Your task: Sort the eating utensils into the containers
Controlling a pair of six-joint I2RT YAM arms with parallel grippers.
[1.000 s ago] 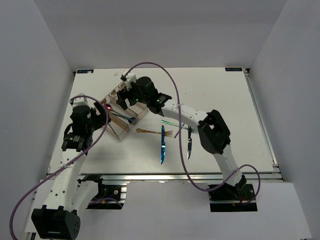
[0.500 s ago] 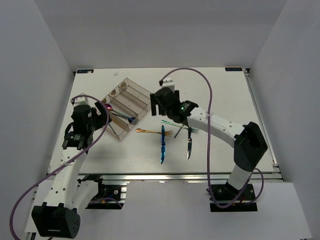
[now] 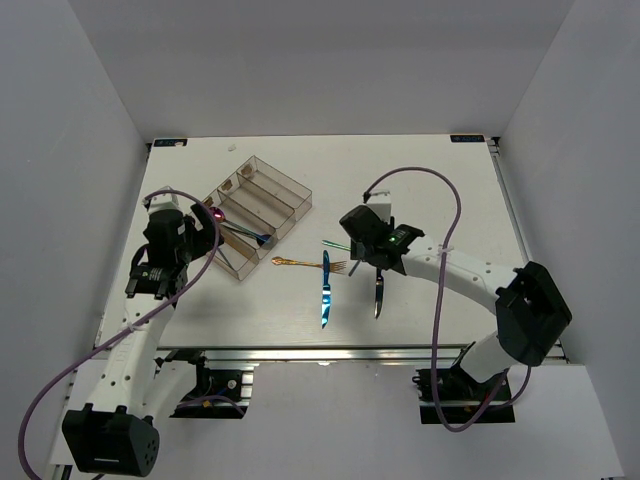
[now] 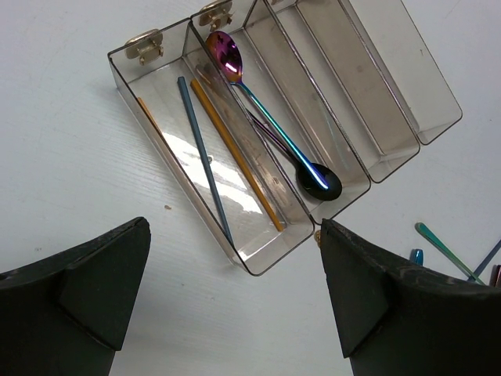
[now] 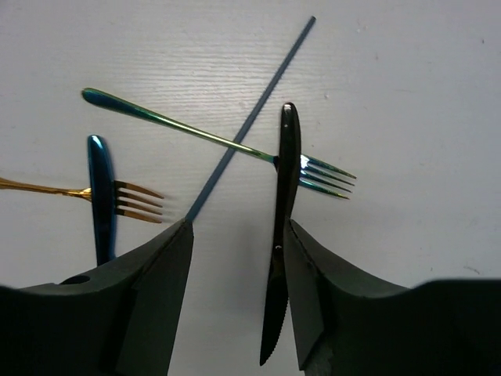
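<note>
**Returning to the loose cutlery after a trip to the tray**

The right gripper (image 5: 235, 294) hangs low over the middle of the table with its jaws spread and holding nothing. A black knife (image 5: 282, 235) lies between its fingers, ungripped. A second ago this arm was reaching over the tray. It has swung back, so one delivery looks finished and the knife seems the likely next pick.

Around the knife lie a green fork (image 5: 196, 133) crossing it, a blue chopstick (image 5: 250, 117), a blue knife (image 5: 100, 196) and a gold fork (image 5: 78, 192).

Farther left, the left gripper (image 4: 235, 313) hovers with jaws wide apart, unmoved. Beyond it, the tray (image 3: 283, 193) holds two chopsticks (image 4: 202, 168) in one compartment and two spoons (image 4: 270, 133) in the next.
</note>
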